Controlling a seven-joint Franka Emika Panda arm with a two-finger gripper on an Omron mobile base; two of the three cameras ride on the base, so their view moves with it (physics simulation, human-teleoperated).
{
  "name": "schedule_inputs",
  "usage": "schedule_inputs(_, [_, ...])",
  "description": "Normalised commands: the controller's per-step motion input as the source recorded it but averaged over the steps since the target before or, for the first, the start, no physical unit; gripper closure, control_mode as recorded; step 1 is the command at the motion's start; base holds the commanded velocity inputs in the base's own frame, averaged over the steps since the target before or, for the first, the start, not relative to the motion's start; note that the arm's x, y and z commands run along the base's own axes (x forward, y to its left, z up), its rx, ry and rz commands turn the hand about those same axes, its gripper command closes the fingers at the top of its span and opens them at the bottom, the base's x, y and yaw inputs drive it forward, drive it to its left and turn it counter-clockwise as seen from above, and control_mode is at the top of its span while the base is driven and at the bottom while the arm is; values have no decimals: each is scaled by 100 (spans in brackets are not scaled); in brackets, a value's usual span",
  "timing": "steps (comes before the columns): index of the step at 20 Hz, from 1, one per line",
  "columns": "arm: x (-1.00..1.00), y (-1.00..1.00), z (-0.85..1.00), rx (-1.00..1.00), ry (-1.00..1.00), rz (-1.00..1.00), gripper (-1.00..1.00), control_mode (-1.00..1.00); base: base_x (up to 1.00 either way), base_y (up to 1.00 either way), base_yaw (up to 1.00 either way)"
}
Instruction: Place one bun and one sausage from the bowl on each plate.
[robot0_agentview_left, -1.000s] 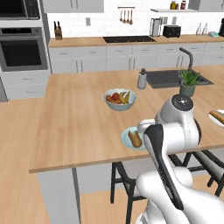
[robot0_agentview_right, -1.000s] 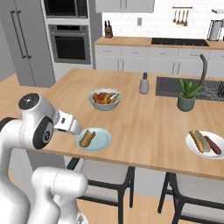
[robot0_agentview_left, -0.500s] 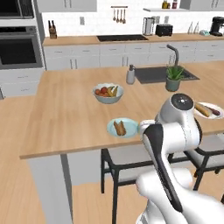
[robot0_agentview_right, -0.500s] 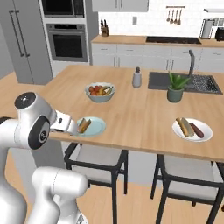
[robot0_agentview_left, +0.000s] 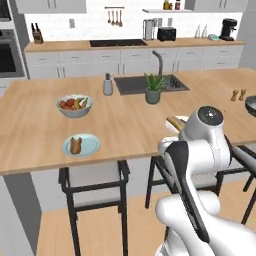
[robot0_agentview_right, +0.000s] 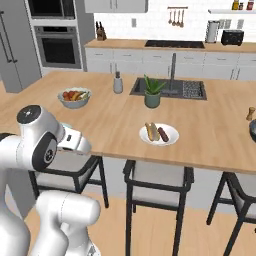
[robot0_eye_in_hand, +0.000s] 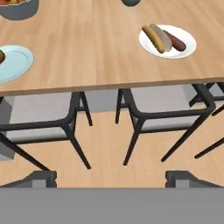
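Hanging off the tabletop's (robot0_agentview_right: 210, 135) near edge, pincer (robot0_eye_in_hand: 111, 177) apart and empty. White plate (robot0_agentview_right: 159, 134) near that edge carries bun and sausage; teal plate (robot0_agentview_left: 81, 145) near it too; dark bowl (robot0_agentview_left: 251, 105) at right edge.

On counter (robot0_agentview_right: 215, 140): plate (robot0_agentview_right: 159, 135) with bun and sausage centre; plant (robot0_agentview_right: 152, 91) at 12 o'clock; fruit bowl (robot0_agentview_right: 74, 97) at 10; 3 stools (robot0_eye_in_hand: 144, 118) beneath.
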Motion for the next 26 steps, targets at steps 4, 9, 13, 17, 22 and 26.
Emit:
schedule_inputs(4, [0, 0, 0, 0, 0, 0, -100, 100, 17, -100, 0])
schedule_inputs(9, [0, 0, 0, 0, 0, 0, -100, 100, 64, -100, 0])
schedule_inputs(13, [0, 0, 0, 0, 0, 0, -100, 100, 32, -100, 1])
schedule_inputs(17, [0, 0, 0, 0, 0, 0, -100, 100, 4, -100, 0])
schedule_inputs(22, [0, 0, 0, 0, 0, 0, -100, 100, 26, -100, 1])
schedule_inputs(26, [0, 0, 0, 0, 0, 0, -100, 100, 36, -84, 0])
